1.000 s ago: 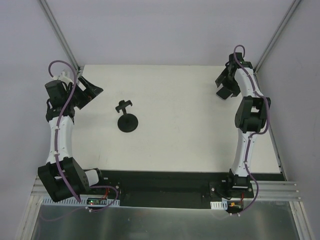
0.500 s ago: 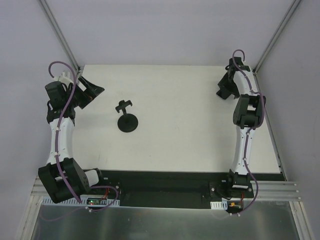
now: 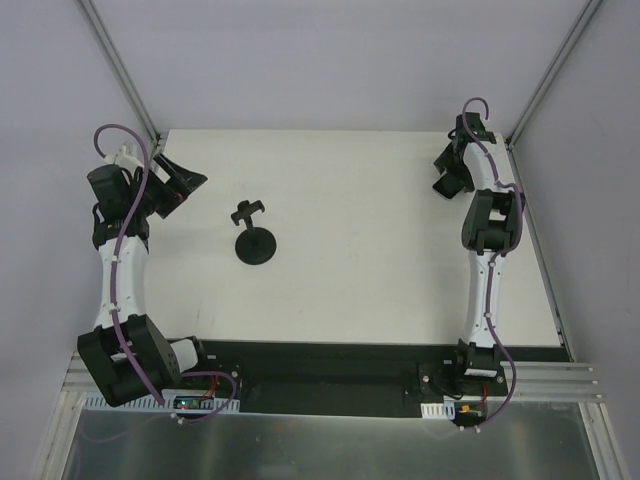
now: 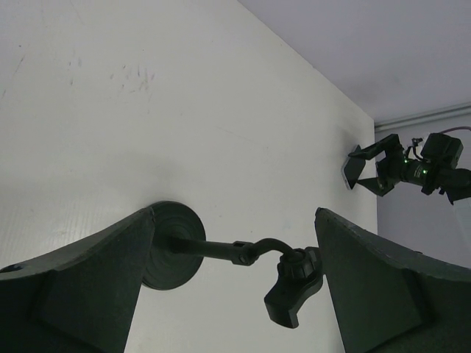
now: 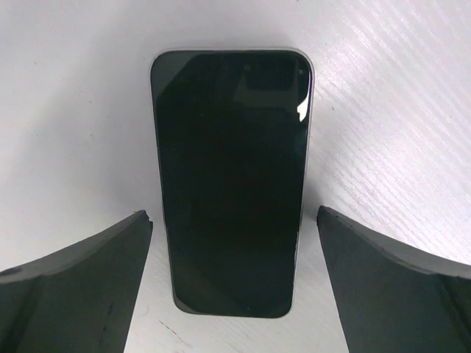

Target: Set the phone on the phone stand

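Note:
The phone lies flat on the white table with its glossy dark face up. My right gripper hangs above its near end, open, one finger on each side and neither touching it. In the top view the right gripper is at the back right and partly hides the phone. The phone stand stands left of centre on its round base, with the bracket on top. My left gripper is open at the back left, apart from the stand. In the left wrist view the phone stand shows beyond the open left gripper.
Grey walls and metal frame posts close in the back and sides of the white table. A black strip with the arm bases runs along the near edge. The right arm stretches along the table's right side.
The right arm has lowered its gripper toward the phone. The left arm and the phone stand have stayed put.

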Available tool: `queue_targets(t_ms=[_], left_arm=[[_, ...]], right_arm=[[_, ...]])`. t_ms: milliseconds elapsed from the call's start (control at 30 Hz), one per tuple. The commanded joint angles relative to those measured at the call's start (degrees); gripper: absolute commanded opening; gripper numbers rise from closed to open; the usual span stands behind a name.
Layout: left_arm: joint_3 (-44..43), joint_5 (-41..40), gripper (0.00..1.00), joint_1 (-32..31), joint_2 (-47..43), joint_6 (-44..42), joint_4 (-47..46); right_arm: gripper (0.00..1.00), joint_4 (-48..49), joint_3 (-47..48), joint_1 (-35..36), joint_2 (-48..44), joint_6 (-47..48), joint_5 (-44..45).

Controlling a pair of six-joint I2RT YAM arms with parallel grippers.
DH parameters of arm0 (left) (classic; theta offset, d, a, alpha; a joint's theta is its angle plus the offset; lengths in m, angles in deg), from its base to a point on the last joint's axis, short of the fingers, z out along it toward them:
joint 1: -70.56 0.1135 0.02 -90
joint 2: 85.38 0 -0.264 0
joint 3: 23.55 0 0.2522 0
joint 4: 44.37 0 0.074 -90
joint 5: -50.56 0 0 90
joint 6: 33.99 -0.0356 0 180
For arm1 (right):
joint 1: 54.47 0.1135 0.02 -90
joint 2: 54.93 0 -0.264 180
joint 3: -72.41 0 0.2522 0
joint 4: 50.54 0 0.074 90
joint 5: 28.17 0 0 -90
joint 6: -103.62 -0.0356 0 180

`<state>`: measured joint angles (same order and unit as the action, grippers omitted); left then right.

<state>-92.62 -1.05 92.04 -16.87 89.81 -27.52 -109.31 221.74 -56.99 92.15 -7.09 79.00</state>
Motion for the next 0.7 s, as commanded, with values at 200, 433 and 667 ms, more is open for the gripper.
queue_targets(t_ms=[200,433,667], left_arm=[[1.4,2.5,0.89,0.8,-1.5,1.7,-4.9],[1.8,2.6,0.89,0.8,-1.1,1.6,-5.1],[1.9,3.0,0.89,0.8,0.0,1.9,-5.4]], right_arm=[[0.75,-7.7,7.7,0.6,4.3,-2.8,0.3],[0.70,-9.8,10.5,3.5,5.0,0.0,0.2],[0.70,-12.6,4.5,4.6,0.0,-0.8,-1.9]])
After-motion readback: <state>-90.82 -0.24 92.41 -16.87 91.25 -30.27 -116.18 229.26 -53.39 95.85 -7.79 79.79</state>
